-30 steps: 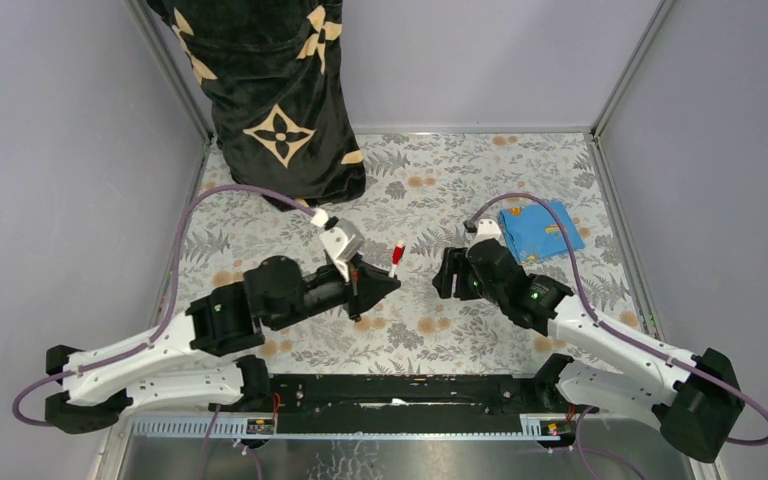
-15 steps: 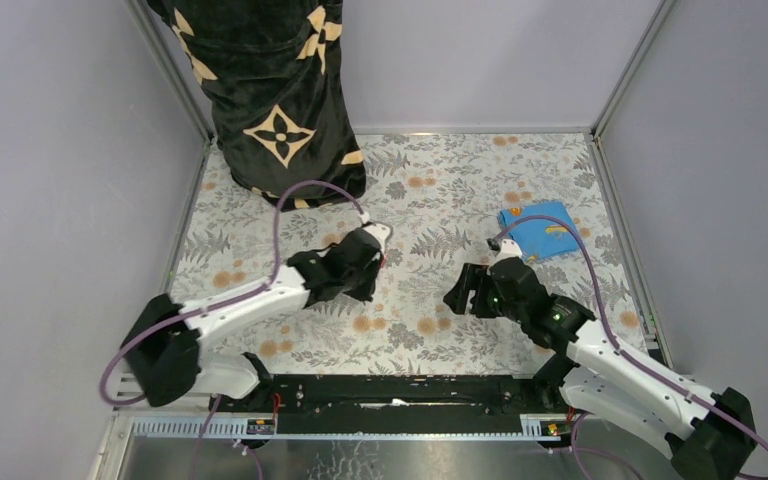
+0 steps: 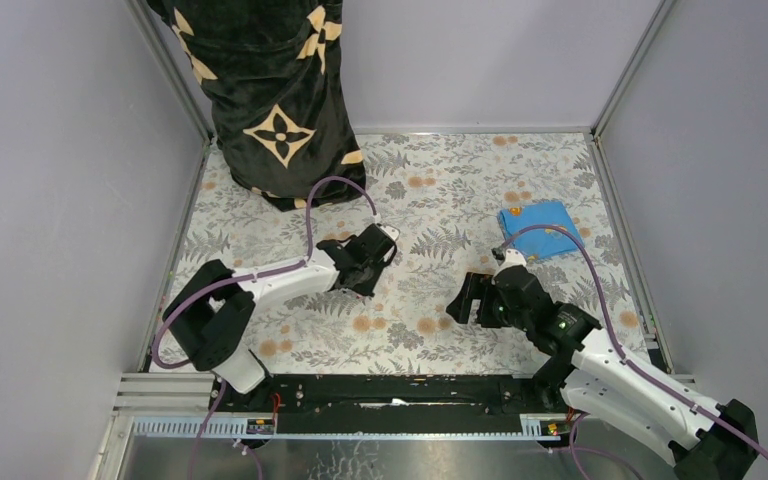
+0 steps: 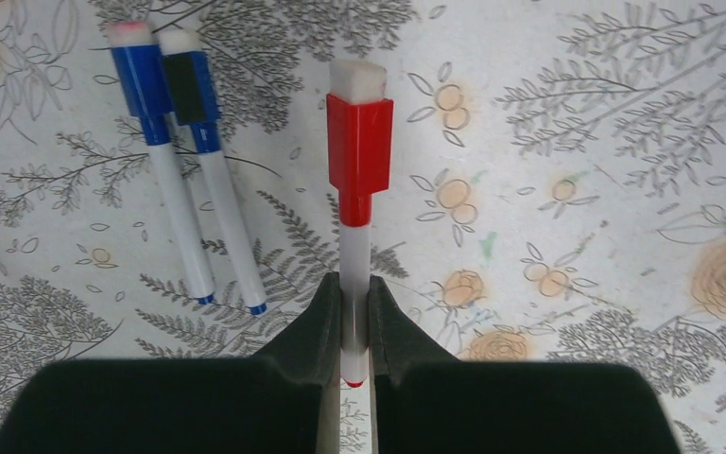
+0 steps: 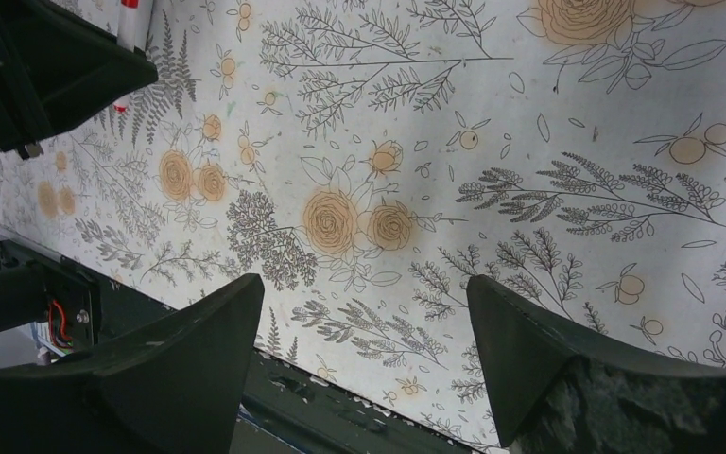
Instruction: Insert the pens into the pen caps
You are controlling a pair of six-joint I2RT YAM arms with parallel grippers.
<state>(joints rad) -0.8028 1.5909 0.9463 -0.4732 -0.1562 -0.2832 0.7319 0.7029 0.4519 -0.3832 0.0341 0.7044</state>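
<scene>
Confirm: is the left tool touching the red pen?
Touching. The left wrist view shows the left tool clamping the red pen by its white barrel, one finger pressed against each side, no gap.

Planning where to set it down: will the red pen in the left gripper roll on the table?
Unlikely: the cap on the red pen looks flat-sided, which should stop rolling. It looks stiff and light. The left gripper pinches near one end, so it might pivot.
</scene>
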